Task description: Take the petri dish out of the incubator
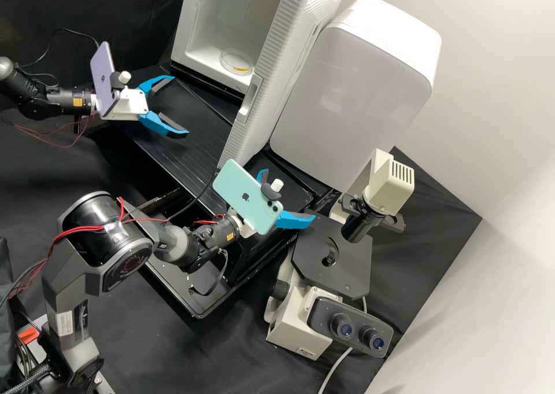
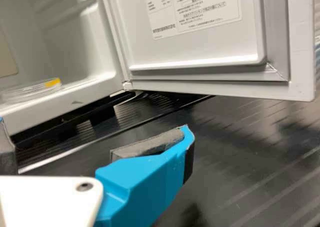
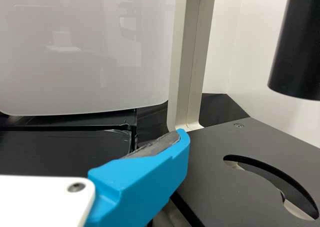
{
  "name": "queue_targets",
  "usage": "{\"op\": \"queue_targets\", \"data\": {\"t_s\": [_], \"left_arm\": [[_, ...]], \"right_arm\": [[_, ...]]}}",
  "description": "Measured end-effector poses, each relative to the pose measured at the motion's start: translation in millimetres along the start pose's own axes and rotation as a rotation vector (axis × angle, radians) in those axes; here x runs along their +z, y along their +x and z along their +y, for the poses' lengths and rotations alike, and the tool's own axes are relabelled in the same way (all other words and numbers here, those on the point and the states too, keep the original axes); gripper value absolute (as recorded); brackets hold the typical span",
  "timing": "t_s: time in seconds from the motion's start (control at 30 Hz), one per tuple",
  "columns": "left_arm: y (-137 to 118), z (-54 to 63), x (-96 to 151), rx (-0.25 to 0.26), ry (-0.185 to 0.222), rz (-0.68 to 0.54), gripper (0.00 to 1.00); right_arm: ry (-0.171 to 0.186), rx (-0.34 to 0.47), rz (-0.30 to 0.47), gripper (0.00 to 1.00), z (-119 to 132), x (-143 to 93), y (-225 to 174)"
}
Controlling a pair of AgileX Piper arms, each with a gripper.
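Left jaws wide, right jaws wide, petri dish inside open incubator

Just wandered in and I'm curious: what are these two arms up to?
The petri dish lies untouched on the floor of the white incubator, whose door stands open. The left gripper hangs open and empty above the black tray in front of the opening. The right gripper, also open, is beside the microscope stage, holding nothing.
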Motion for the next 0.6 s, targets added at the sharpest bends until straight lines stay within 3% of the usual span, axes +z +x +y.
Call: {"op": "queue_targets", "data": {"t_s": [0.1, 0.47, 0.6], "left_arm": [[16.9, 4.0, -1.9, -0.012, 0.022, 0.014, 1.00], [75.3, 13.8, -13.3, -0.080, 0.020, 0.046, 1.00], [87.6, 19.8, -17.1, -0.083, -0.018, 0.074, 1.00]], "right_arm": [[0.000, 0.000, 0.000, 1.00, 0.0, 0.0, 0.0], [0.000, 0.000, 0.000, 1.00, 0.0, 0.0, 0.0], [0.000, 0.000, 0.000, 1.00, 0.0, 0.0, 0.0]]}}
